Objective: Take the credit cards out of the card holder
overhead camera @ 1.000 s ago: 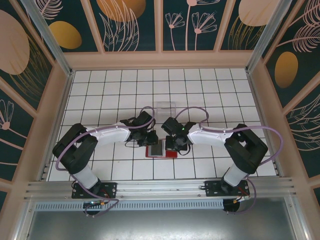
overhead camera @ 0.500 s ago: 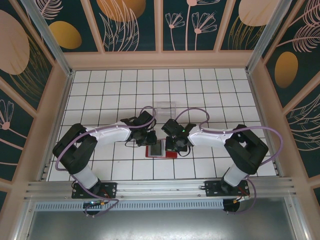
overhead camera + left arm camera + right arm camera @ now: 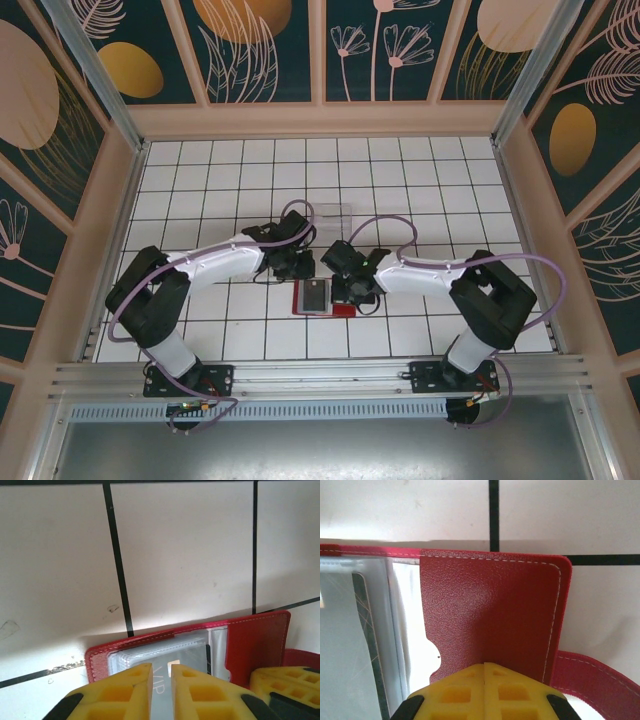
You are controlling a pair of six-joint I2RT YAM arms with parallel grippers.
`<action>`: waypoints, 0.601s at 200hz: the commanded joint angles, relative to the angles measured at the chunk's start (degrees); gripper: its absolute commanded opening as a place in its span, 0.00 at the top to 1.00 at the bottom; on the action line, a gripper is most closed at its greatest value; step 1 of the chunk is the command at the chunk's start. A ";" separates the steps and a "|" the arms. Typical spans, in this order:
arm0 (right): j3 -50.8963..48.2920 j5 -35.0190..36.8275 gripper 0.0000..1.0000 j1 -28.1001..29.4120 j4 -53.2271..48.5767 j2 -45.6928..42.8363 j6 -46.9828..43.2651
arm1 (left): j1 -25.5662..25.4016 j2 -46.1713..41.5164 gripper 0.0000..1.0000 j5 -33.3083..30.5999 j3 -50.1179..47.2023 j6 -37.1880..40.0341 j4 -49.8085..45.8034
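Observation:
The red card holder (image 3: 325,311) lies open on the white tiled table near the arms. A grey credit card (image 3: 313,294) marked VIP (image 3: 195,656) lies in its left half, inside the greyish pocket. My left gripper (image 3: 297,268) (image 3: 161,667) hovers over the card's far end, its yellow jaws a narrow gap apart with nothing pinched between them. My right gripper (image 3: 352,292) (image 3: 485,665) is shut, its tips resting on the holder's red right flap (image 3: 490,610). Beside that flap, a grey card (image 3: 342,660) with a dark edge shows.
A clear plastic tray (image 3: 331,215) stands just beyond the two grippers. The red closure tab (image 3: 600,680) sticks out at the holder's right side. Wooden walls enclose the table on three sides.
My left gripper has drawn back toward the far side, uncovering more of the grey card, and its jaws have parted slightly. The right gripper and the holder have stayed put.

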 commanded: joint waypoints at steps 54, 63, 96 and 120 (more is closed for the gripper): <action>3.16 -3.24 0.94 0.40 -2.10 -5.99 0.44 | 0.13 -4.75 0.81 3.86 -3.98 -2.08 3.24; 2.54 -4.04 0.94 0.41 -0.69 -6.73 0.47 | 0.15 -4.96 0.81 4.51 -5.34 -2.30 4.10; -1.98 -9.84 0.89 -1.32 8.23 -9.51 -1.08 | 0.25 -5.15 0.81 8.38 -7.63 -3.62 7.41; -4.87 -13.05 0.87 -3.19 12.95 -10.24 -2.32 | 0.26 -4.67 0.80 8.98 -8.72 -4.60 8.89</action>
